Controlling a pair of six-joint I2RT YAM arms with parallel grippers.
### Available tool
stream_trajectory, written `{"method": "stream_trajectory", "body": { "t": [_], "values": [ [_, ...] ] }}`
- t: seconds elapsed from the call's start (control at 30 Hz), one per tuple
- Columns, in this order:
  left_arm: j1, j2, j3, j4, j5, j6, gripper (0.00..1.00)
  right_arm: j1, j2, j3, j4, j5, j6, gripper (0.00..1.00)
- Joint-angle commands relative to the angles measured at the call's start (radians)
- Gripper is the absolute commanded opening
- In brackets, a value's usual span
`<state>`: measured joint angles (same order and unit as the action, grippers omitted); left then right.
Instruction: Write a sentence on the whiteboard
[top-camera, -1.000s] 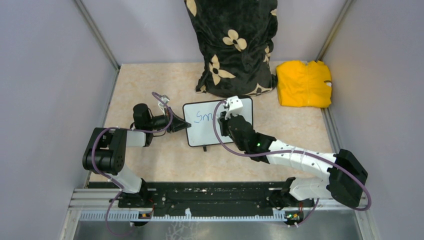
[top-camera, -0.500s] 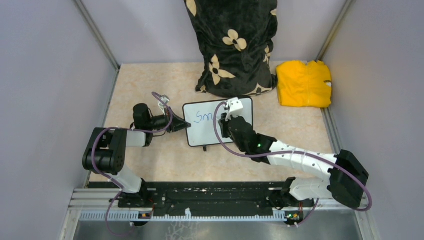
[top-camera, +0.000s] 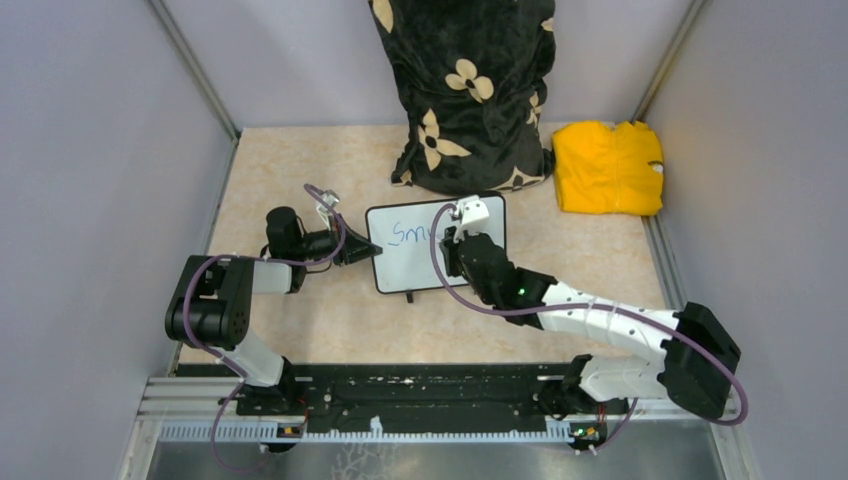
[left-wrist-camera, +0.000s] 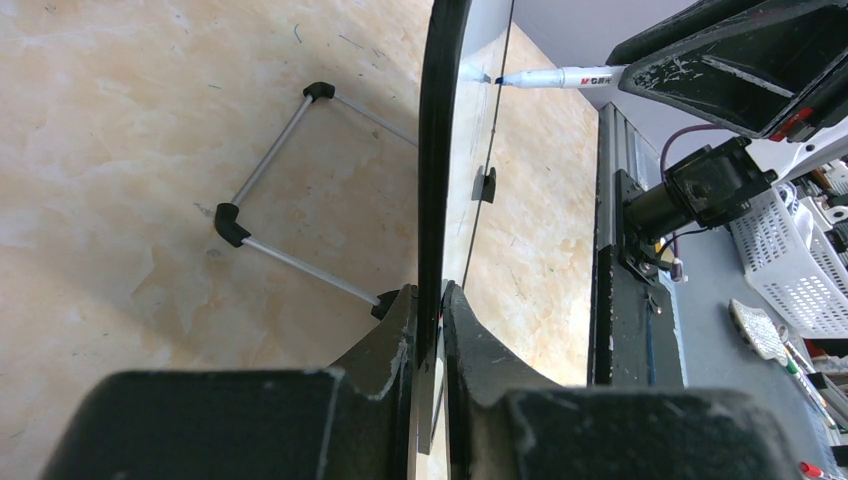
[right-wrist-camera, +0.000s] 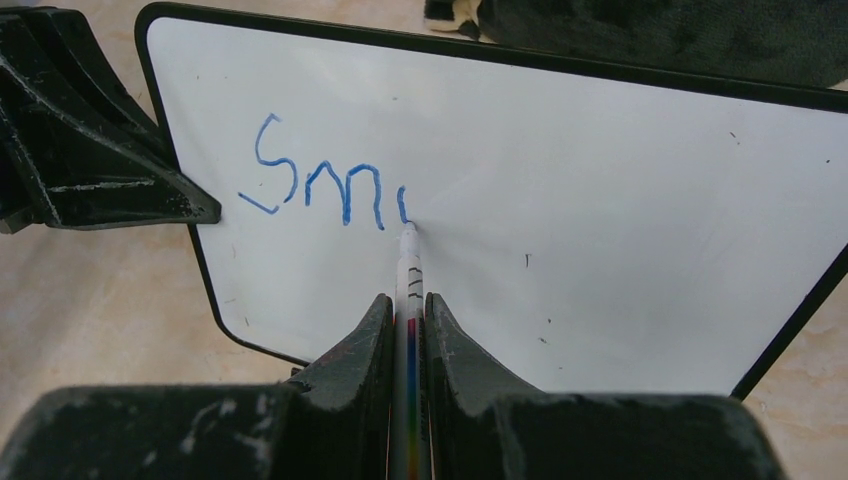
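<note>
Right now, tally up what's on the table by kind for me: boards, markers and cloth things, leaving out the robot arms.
Boards: 1, the whiteboard
Markers: 1, the marker
Cloth things: 2, the black floral cushion and the yellow cloth
Total: 4

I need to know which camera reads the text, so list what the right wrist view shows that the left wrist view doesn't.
Only the right wrist view shows the face of the whiteboard, with blue letters "Sm" plus one further stroke, and the tip of the marker touching it. Only the left wrist view shows the board edge-on, a wire stand behind it and a white basket at far right. Both show the whiteboard, the marker in the right claw, and the left claw clamped on the board's edge.
</note>
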<state>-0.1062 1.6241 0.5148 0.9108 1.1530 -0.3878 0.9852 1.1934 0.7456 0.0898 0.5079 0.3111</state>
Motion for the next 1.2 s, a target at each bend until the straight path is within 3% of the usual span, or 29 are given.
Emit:
{"method": "stream_trajectory", "body": {
  "t": [0.0, 0.23, 1.17],
  "values": [
    [-0.009, -0.003, 0.014, -0.034, -0.022, 0.041, 0.0, -0.007, -0.072, 0.001, 0.016, 0.009, -0.001, 0.0],
    [-0.009, -0.005, 0.013, -0.036, -0.022, 0.044, 0.0, -0.009, -0.107, 0.029, 0.022, 0.015, -0.017, 0.0],
    [-0.01, -0.002, 0.014, -0.039, -0.022, 0.047, 0.0, -0.063, 0.011, 0.101, 0.135, 0.015, -0.01, 0.0]
  ]
}}
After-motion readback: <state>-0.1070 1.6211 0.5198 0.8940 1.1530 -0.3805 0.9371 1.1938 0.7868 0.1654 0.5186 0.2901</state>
